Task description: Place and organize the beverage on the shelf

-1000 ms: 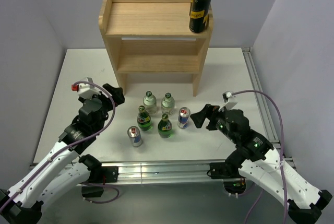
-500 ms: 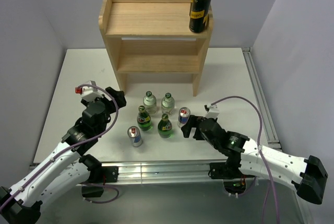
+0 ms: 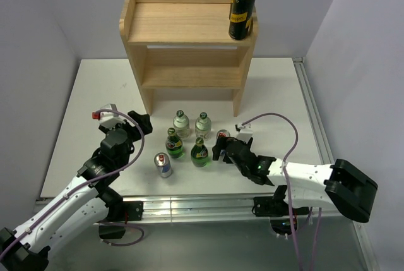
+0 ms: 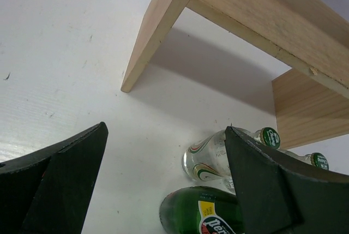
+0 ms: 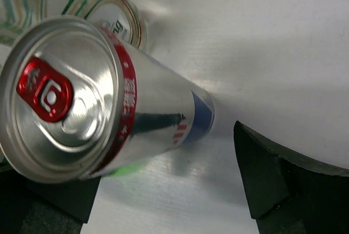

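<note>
The light-wood shelf [image 3: 183, 28] stands at the back with two black cans [image 3: 242, 11] on the right of its top tier. Two clear bottles [image 3: 181, 124], two green bottles [image 3: 174, 144] and two silver cans stand on the table in front of it. My right gripper [image 3: 221, 148] is open, low, around the right silver can [image 3: 222, 136]. In the right wrist view the can [image 5: 109, 103] lies between the jaws [image 5: 163, 174], near the left finger and apart from the right one. My left gripper [image 3: 140, 122] is open and empty, left of the bottles.
The other silver can [image 3: 163, 165] stands nearest the front rail [image 3: 189, 206]. In the left wrist view a clear bottle [image 4: 210, 160] and a green bottle [image 4: 196, 215] sit by my right finger, and the shelf's side panel [image 4: 158, 32] stands ahead. Walls close in on both sides.
My right arm has stretched left and dropped low, bringing its open jaws around the right silver can. My left gripper has dipped slightly.
</note>
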`<action>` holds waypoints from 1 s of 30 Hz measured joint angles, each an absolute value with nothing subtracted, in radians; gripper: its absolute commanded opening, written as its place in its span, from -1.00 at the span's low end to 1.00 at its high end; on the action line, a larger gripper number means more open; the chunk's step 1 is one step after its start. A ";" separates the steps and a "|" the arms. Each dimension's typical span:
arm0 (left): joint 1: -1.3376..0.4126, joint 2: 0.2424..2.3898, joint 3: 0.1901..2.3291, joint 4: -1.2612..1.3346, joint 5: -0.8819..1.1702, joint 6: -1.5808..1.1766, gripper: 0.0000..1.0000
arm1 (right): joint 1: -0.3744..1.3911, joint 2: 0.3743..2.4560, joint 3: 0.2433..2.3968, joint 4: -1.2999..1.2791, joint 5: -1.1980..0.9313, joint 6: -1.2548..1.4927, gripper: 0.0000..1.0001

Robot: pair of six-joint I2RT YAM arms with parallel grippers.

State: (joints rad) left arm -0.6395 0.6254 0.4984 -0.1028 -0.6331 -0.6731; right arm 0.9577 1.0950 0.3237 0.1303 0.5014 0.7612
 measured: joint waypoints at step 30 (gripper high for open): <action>-0.640 0.607 0.412 -0.004 -0.644 -0.647 0.92 | 0.989 1.449 0.342 0.580 0.807 0.663 -0.95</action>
